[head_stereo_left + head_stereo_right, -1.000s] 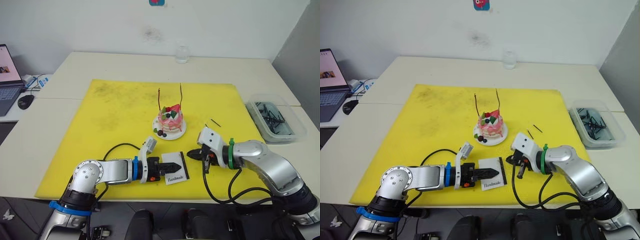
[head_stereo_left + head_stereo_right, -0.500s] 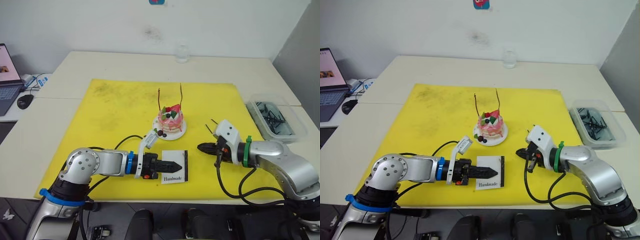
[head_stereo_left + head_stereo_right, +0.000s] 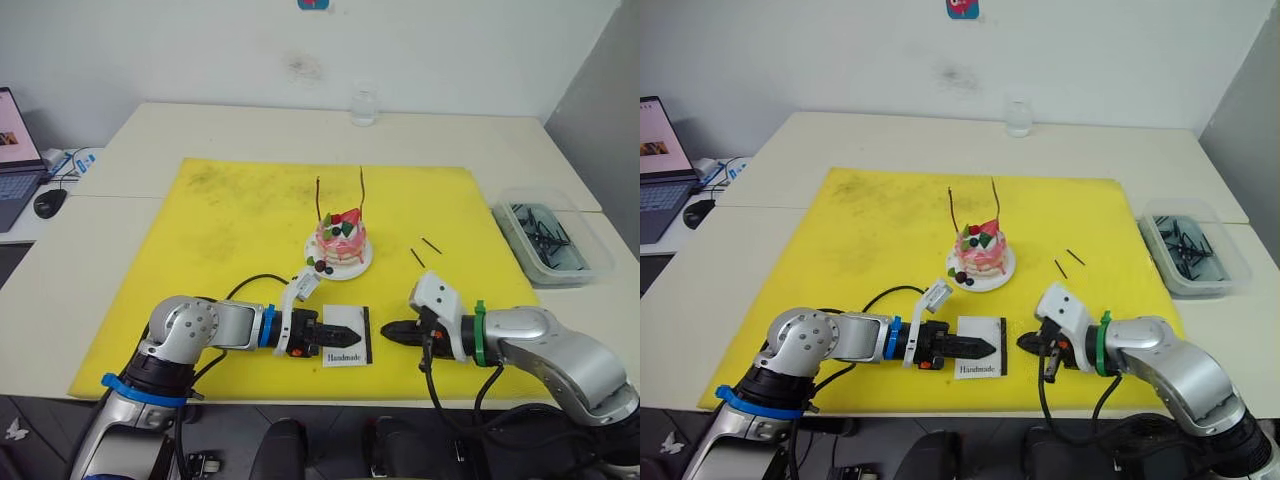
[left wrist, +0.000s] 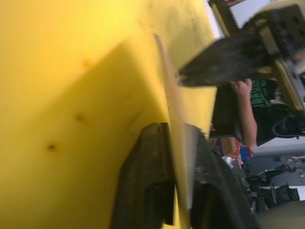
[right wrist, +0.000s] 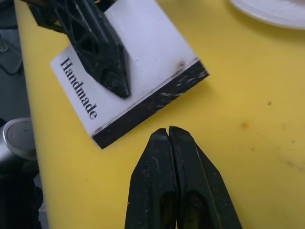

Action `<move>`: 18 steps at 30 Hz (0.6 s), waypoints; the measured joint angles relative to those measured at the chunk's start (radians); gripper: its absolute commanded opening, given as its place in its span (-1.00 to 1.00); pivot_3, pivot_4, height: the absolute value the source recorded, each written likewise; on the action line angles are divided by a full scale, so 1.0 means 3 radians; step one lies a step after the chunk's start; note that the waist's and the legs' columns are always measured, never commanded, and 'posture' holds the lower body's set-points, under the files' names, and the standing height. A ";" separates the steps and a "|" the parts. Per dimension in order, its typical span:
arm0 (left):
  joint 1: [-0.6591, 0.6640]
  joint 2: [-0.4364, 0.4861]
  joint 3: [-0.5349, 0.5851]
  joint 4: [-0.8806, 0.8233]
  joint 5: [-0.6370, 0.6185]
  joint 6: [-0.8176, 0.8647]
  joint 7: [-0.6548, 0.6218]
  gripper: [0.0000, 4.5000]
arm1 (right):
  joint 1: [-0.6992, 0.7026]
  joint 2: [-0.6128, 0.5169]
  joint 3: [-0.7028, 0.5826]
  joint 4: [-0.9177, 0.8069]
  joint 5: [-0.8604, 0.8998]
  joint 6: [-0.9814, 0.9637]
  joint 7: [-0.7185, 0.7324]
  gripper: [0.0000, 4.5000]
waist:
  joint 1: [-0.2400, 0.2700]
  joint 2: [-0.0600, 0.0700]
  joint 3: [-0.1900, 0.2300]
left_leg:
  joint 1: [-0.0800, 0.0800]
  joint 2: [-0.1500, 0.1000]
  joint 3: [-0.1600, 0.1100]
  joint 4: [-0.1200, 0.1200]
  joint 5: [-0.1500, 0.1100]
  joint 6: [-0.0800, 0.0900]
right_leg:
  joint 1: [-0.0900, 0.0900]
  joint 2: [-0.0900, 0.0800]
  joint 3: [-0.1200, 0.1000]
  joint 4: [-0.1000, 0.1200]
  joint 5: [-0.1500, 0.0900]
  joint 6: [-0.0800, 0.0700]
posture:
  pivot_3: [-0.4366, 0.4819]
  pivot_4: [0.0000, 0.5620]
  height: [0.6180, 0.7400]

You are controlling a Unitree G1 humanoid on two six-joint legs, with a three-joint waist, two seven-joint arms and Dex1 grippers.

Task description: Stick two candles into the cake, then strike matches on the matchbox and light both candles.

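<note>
matchbox [image 3: 347,337] lies before the cake [image 3: 339,243], between both hands.

This looks like a robot test room set up in an office or lab. Plain pale tables [image 3: 300,130] are pushed together against a bare white wall [image 3: 200,45], with a yellow mat [image 3: 240,210] spread over them as a work surface. An open laptop [image 3: 18,150] with a mouse [image 3: 50,203] and cables sits on a side desk, a clear plastic bin [image 3: 552,240] of small dark parts stands at the table's right edge, and a small glass [image 3: 364,107] stands near the wall.
</note>
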 measured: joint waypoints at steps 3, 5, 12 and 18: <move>-0.0001 -0.0049 0.0040 -0.0001 0.0033 0.0037 -0.0037 0.04 | -0.0031 -0.0016 0.0088 0.0009 -0.0031 -0.0001 -0.0004 -1.00 | 0.0000 0.0000 0.0000 | 0.0001 0.0000 -0.0001 0.0000 0.0000 0.0000 | 0.0000 0.0000 -0.0001 0.0001 0.0000 0.0001 | -0.05 -0.47 1.00; 0.0000 -0.0077 0.0089 0.0003 0.0055 0.0075 -0.0044 0.04 | -0.0049 -0.0022 0.0140 0.0011 -0.0055 -0.0001 -0.0004 -1.00 | 0.0000 0.0000 0.0000 | 0.0001 0.0001 -0.0002 0.0001 0.0000 0.0000 | 0.0001 0.0000 -0.0001 0.0002 0.0001 0.0002 | -0.05 -0.47 1.00; 0.0001 -0.0158 0.0194 0.0033 0.0113 0.0169 -0.0029 0.04 | -0.0116 0.0002 0.0248 0.0011 -0.0079 0.0000 0.0005 -1.00 | 0.0000 0.0000 0.0000 | 0.0002 0.0001 -0.0002 0.0002 0.0000 0.0000 | 0.0001 0.0000 -0.0001 0.0003 0.0002 0.0003 | -0.05 -0.47 1.00; 0.0004 -0.0206 0.0257 0.0033 0.0139 0.0234 -0.0007 0.04 | -0.0185 0.0041 0.0275 0.0024 -0.0074 0.0028 0.0006 -1.00 | 0.0000 0.0000 0.0000 | 0.0002 0.0001 -0.0002 0.0002 0.0000 0.0000 | 0.0001 0.0000 -0.0001 0.0003 0.0002 0.0004 | -0.05 -0.47 1.00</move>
